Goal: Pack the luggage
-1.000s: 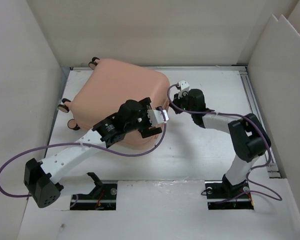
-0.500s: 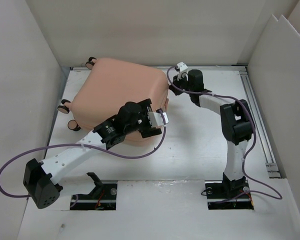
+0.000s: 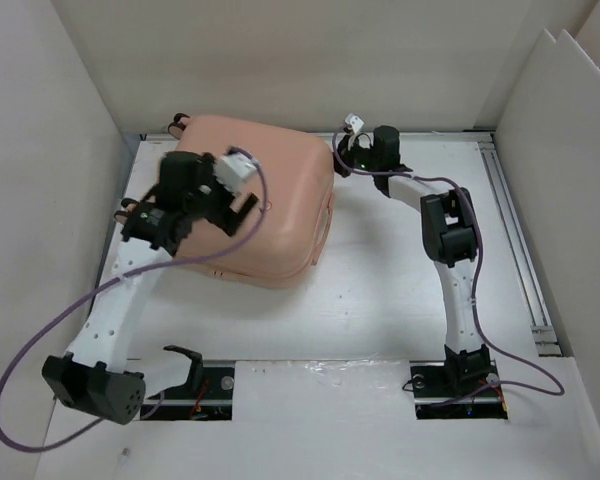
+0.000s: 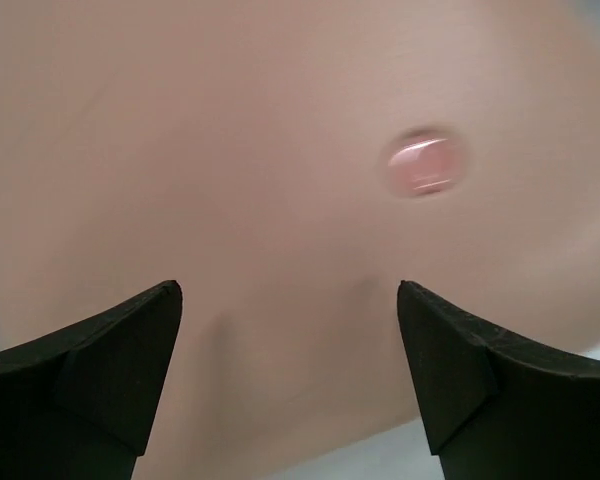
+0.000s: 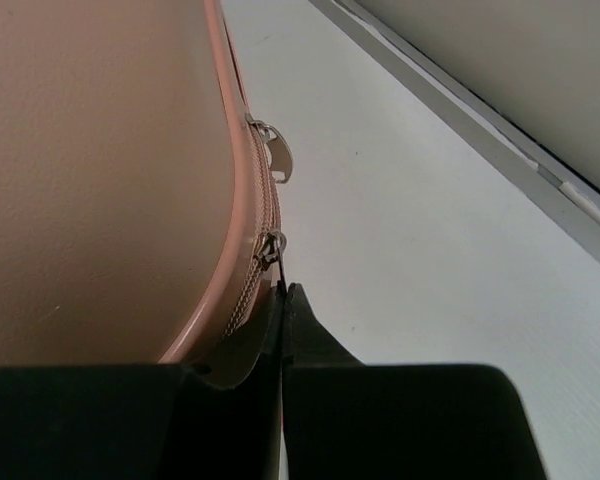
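Peach-pink hard-shell suitcase [image 3: 280, 225] is lying closed at the far left of the white table [image 3: 380, 290].
Left gripper [image 4: 290, 300] is hovering over its top shell, jaws wide apart; right gripper [image 5: 282, 295] is pinching the small silver zipper pull [image 5: 273, 247] at the far right corner, jaws closed on it.

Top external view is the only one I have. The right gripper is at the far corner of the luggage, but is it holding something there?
Observer: Yes. In the right wrist view the right gripper is shut on a zipper pull at the seam of the luggage.
Operator: Is there only one slider on that seam?
Observer: No, a second slider sits farther along the same seam, and nothing holds its tab.
Operator: Does the left gripper hold anything?
Observer: No. The left gripper is open and faces the bare shell, with a small glossy oval badge beyond its fingers.
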`<action>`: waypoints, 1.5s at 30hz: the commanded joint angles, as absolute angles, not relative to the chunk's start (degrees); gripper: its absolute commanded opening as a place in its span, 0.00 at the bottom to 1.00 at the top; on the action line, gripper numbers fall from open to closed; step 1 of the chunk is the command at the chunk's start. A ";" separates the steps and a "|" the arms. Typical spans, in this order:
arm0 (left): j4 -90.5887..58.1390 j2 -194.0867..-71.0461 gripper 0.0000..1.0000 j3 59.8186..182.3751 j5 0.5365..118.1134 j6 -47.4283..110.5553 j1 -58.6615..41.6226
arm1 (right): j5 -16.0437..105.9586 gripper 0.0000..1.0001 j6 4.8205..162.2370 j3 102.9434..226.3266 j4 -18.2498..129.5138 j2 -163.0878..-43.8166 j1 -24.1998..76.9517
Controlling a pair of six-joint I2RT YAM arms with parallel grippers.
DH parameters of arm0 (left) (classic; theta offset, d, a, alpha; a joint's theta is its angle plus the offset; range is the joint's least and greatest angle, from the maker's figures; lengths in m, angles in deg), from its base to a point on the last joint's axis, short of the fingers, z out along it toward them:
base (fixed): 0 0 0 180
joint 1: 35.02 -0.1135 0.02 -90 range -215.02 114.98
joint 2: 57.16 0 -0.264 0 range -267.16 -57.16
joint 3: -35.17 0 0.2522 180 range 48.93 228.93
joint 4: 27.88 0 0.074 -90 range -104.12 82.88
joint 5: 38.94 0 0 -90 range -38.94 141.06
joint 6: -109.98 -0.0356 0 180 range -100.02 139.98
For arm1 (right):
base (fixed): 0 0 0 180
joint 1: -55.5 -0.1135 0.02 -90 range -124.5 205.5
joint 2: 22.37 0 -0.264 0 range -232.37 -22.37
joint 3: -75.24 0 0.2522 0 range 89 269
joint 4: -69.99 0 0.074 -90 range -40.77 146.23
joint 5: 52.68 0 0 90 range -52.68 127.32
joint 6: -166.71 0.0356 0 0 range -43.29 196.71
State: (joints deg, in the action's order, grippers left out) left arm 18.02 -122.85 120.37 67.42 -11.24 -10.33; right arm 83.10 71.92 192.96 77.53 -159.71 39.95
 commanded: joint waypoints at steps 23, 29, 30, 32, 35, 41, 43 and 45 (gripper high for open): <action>11.46 -143.11 0.59 115.28 64.25 -9.81 -50.95 | 81.89 0.00 84.64 131.62 116.18 -126.14 21.42; 10.40 -145.75 0.63 116.08 66.01 -11.49 -44.52 | 66.62 0.00 80.14 118.63 99.76 -108.96 11.83; 10.40 -145.75 0.63 116.08 66.01 -11.48 -43.90 | 65.11 0.00 80.14 117.40 99.73 -107.20 11.30; 9.88 -146.46 0.63 116.08 67.14 -9.38 -43.90 | 61.68 0.00 80.66 117.39 99.12 -107.19 11.29; 9.87 -146.98 0.65 116.69 67.15 -8.67 -43.90 | 58.60 0.00 81.28 118.26 99.12 -107.71 13.05; 11.63 -146.98 0.66 119.68 65.48 -8.14 -43.90 | 52.35 0.00 84.35 118.88 97.89 -107.19 17.70; 12.15 -146.38 0.66 119.68 65.48 -8.14 -43.90 | 50.25 0.00 85.06 118.88 97.37 -106.49 18.58; 12.16 -146.37 0.66 119.68 64.87 -8.14 -43.90 | 48.49 0.00 86.73 118.88 97.36 -105.69 19.38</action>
